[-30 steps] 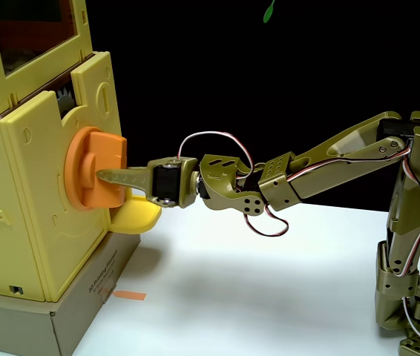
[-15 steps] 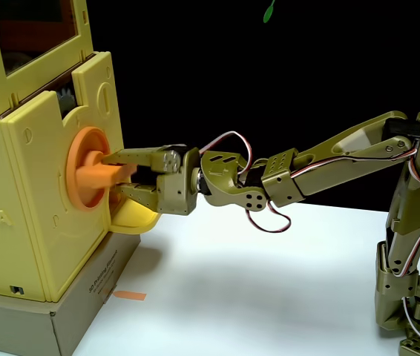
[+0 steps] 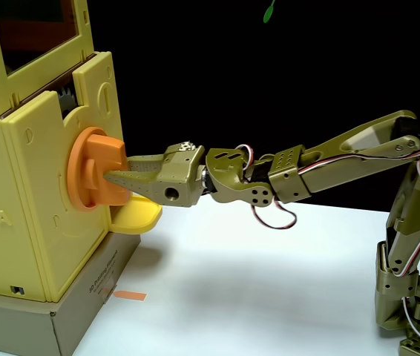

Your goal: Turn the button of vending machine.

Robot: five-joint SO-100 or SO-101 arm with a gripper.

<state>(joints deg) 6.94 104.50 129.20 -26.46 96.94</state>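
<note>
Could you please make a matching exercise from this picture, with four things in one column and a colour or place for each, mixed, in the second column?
Things:
1. button
2. small tray
3. end effector
4. cardboard base

Descriptions:
A. grey-beige, under the vending machine
B. olive-green, fingers at the orange bar
C. orange, round, on the machine's side
D. yellow, rounded, just below the knob

Pairs: 1-C, 2-D, 3-B, 4-A

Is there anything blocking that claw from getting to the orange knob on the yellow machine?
Nothing visible. The gripper already reaches the knob, its fingertips against the bar on the knob's face. The small yellow tray sits below, out of the way.
</note>
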